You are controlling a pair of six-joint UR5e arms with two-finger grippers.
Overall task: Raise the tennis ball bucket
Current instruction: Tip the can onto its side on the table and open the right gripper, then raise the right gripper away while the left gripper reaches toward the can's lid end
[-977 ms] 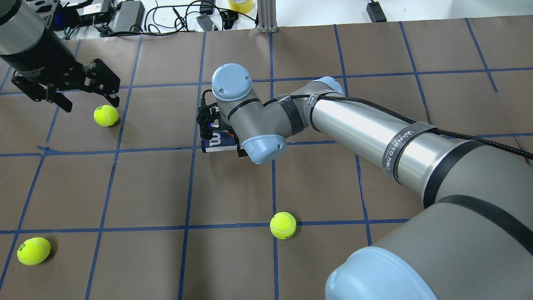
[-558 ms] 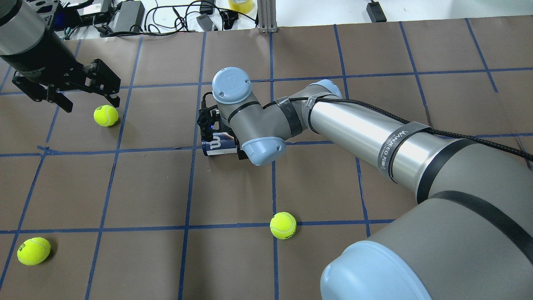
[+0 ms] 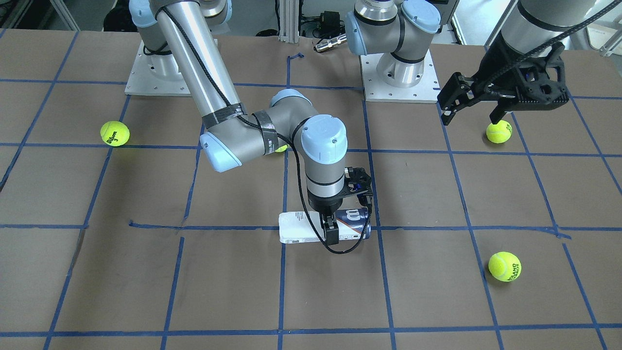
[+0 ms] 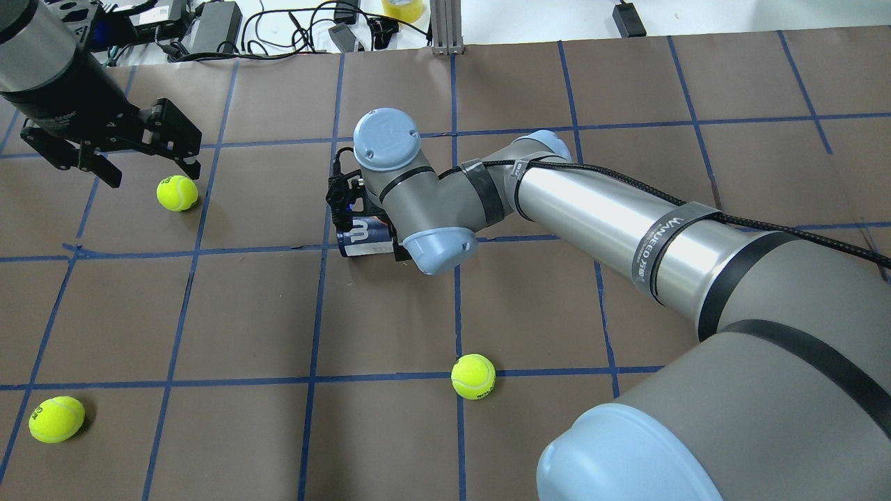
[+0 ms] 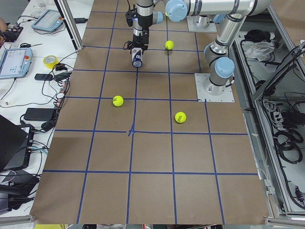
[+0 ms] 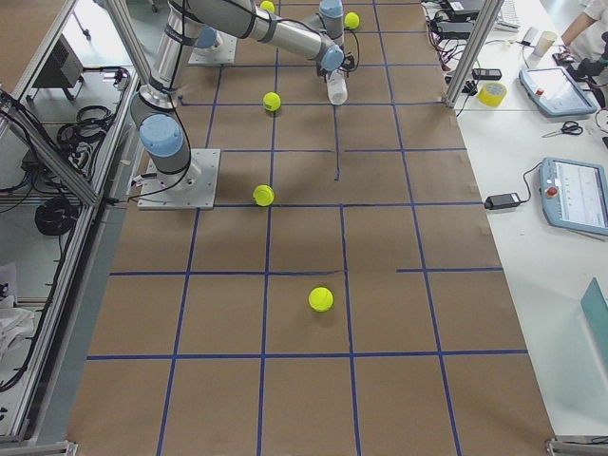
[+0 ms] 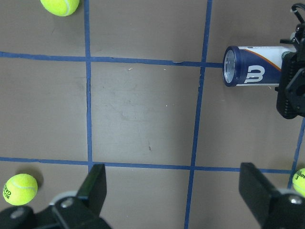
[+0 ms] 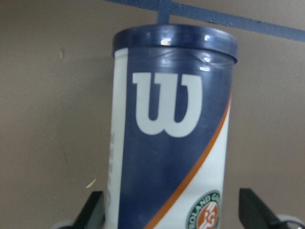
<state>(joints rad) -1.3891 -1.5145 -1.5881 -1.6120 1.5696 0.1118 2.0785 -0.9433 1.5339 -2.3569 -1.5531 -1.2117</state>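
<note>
The tennis ball bucket [image 3: 301, 228] is a slim tube, half white and half navy with a white "W". It lies on its side on the brown table, near the middle. It also shows in the overhead view [image 4: 358, 240], the left wrist view [image 7: 252, 72] and the right wrist view [image 8: 171, 119]. My right gripper [image 3: 330, 226] points down over its middle. It is open, with one finger on each side of the tube [image 8: 171, 210]. My left gripper [image 4: 153, 177] is open and empty, hovering high over bare table far to the side.
Loose tennis balls lie around: one [image 4: 473, 376] near my base side, one [image 4: 56, 419] at the near left, one [image 3: 114, 133] on my right side. Cables and boxes [image 4: 209, 24] lie past the table's far edge.
My right wrist has shifted slightly over the tube. The tube lies in about the same place. The left arm has not moved.
</note>
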